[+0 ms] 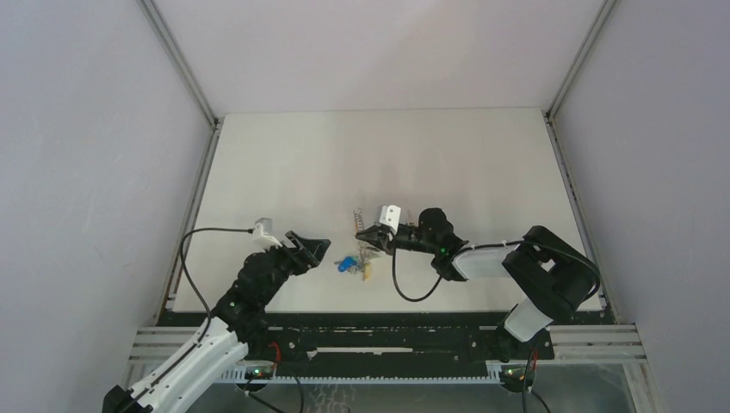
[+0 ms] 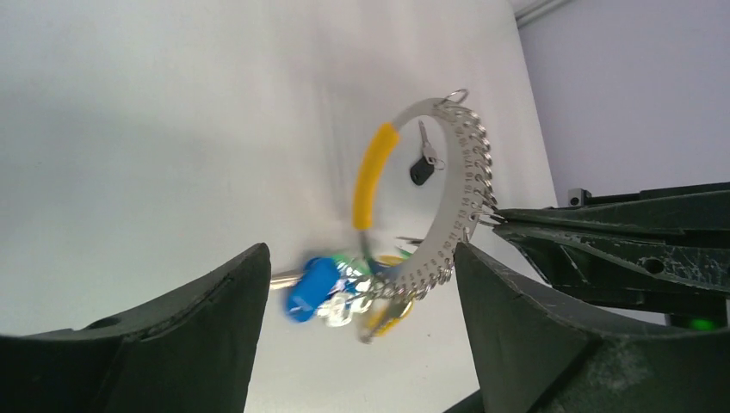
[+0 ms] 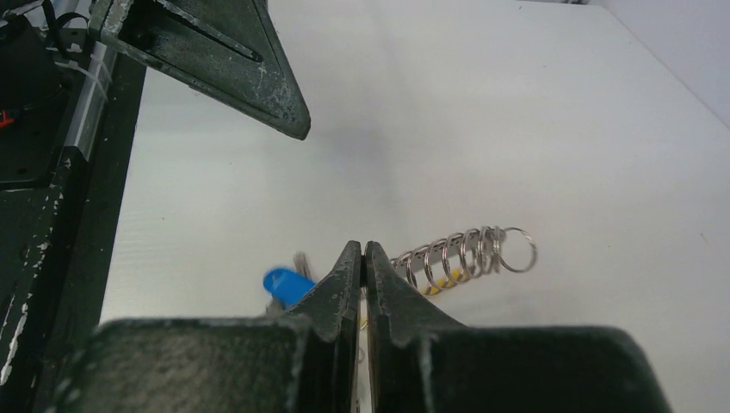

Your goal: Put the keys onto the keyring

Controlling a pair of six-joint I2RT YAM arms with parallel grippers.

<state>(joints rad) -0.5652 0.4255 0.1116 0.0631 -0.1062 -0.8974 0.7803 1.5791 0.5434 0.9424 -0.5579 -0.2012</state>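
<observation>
Keyring: silver band fringed with small rings, yellow sleeve; black-headed key on the table behind; right tool clamped on its rim; left tool spread apart, empty.

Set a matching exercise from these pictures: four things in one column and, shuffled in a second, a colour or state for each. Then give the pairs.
Column one
1 left gripper
2 right gripper
3 band
4 key

Column two
A silver
B open
C black-headed
D shut on keyring

Pairs: 1-B, 2-D, 3-A, 4-C
</observation>
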